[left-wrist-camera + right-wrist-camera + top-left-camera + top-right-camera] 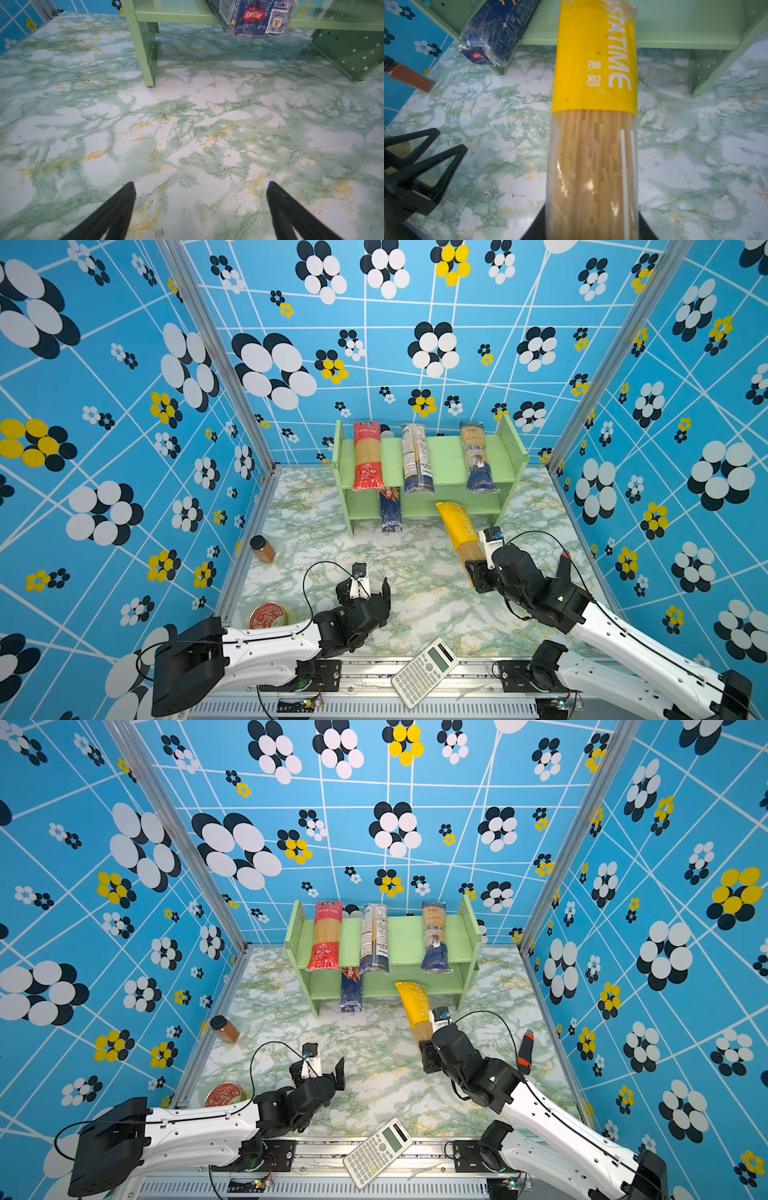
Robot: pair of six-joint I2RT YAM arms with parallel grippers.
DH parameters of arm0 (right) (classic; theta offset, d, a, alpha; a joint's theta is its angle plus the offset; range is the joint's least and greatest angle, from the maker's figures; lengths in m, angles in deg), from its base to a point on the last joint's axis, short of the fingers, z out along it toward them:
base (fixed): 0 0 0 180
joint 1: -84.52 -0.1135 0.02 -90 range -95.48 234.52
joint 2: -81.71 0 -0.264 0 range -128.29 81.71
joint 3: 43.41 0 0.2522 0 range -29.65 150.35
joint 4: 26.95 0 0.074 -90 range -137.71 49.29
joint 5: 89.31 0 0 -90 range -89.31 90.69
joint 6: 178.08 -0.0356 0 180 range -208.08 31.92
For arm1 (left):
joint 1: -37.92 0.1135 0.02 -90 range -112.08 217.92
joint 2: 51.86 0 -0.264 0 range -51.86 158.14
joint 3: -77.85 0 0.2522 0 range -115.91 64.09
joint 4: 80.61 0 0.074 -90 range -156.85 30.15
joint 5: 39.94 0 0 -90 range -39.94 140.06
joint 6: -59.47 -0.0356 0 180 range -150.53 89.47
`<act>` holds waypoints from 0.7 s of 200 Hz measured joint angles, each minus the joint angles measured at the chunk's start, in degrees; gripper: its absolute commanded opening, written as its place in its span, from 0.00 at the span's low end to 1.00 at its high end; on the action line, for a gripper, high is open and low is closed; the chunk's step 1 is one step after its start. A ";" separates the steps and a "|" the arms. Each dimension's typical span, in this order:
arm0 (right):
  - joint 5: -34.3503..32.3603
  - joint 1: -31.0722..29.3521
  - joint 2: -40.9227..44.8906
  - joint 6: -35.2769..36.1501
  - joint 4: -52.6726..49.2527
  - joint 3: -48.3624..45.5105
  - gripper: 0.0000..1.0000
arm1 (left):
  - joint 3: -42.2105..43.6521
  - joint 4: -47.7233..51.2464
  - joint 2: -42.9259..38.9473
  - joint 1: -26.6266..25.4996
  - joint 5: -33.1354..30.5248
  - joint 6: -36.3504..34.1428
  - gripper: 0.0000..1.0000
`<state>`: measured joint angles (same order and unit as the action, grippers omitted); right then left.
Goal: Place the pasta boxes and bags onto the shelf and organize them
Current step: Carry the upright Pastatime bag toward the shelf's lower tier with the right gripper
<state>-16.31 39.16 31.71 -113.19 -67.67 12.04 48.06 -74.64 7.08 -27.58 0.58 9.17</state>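
Right claw (473, 572) grips the yellow bag (457, 526) (tip seemingly on the shelf's (449, 456) lower tier); left claw (200, 185) gapes wide.

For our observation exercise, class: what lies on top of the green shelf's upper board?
Three spaghetti packs lie across the shelf, apart: red-ended bag, clear-and-navy bag, yellow-and-navy bag, front ends overhanging. The board under each pack is hidden.

A brown jar (262, 549) with a black lid sits left of centre on the marbled tabletop (407, 614), near the wall. A round red tin (268, 615) lies below it in the frame. A white calculator (424, 672) lies at bottom centre.
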 measured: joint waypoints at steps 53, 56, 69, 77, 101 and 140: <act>-2.91 0.02 -6.16 1.14 4.33 1.77 0.00 | 0.83 -0.50 -0.90 1.70 1.18 -0.96 0.99; -3.06 0.07 -6.38 1.16 4.48 1.90 0.00 | 0.83 -0.52 -0.92 1.77 1.27 -0.98 0.99; -3.65 0.15 -7.58 1.57 5.46 2.54 0.00 | 0.83 -0.96 -0.90 2.03 1.64 -1.31 0.99; -3.91 0.26 -8.24 1.79 6.32 2.86 0.00 | 0.83 -1.31 -0.87 2.19 1.86 -1.44 0.99; -4.92 0.48 -10.14 2.03 9.35 3.37 0.00 | 0.83 -2.01 -0.28 2.54 2.40 -1.84 0.99; -6.14 1.40 -13.11 2.21 13.14 3.50 0.00 | 0.83 -2.51 1.31 2.56 3.08 -2.05 0.99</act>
<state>-22.45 40.56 18.60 -110.98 -54.53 15.54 48.89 -77.16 8.39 -25.02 3.67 7.12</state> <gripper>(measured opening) 0.416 0.992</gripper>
